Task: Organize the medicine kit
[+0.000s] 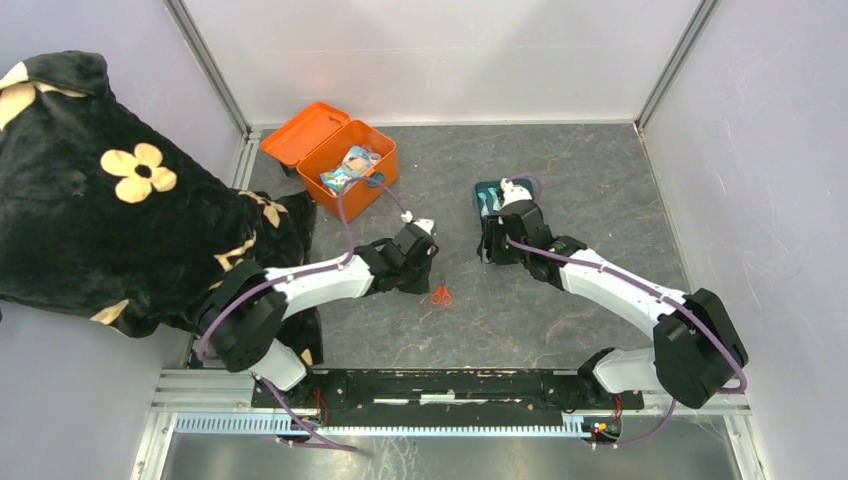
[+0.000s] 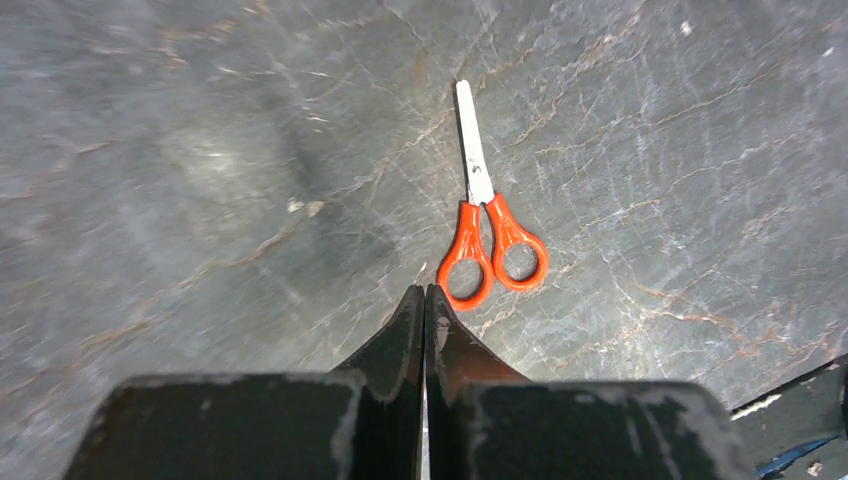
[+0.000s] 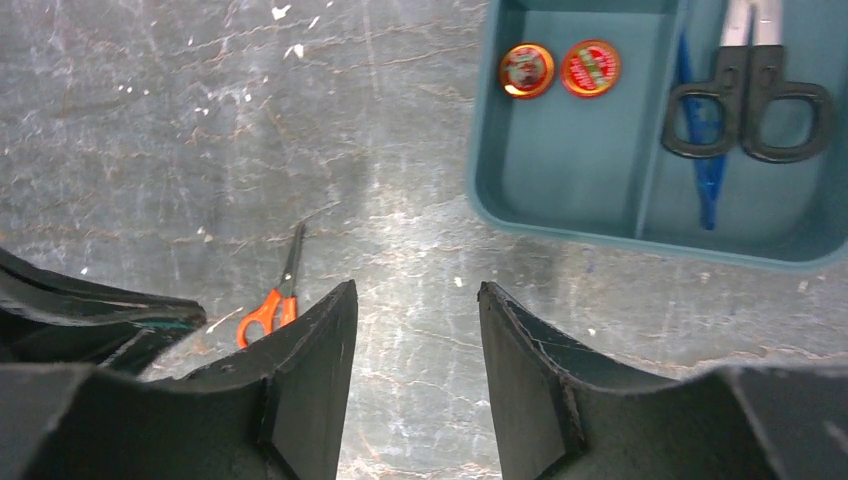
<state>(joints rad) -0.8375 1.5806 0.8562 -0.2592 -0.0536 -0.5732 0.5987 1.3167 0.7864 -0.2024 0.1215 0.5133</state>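
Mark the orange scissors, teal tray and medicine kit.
orange scissors (image 2: 481, 198): left wrist view, pivot.
teal tray (image 3: 575, 160): right wrist view, bare left compartment floor.
medicine kit (image 1: 302, 134): top external view, open lid.

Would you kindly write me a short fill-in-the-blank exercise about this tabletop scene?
1. The medicine kit sits with its lid ____.
2. The left claw is ____, holding nothing.
3. The scissors just ahead of it have ____ handles.
4. The teal tray holds ____ round tins.
Missing words: open; shut; orange; two.
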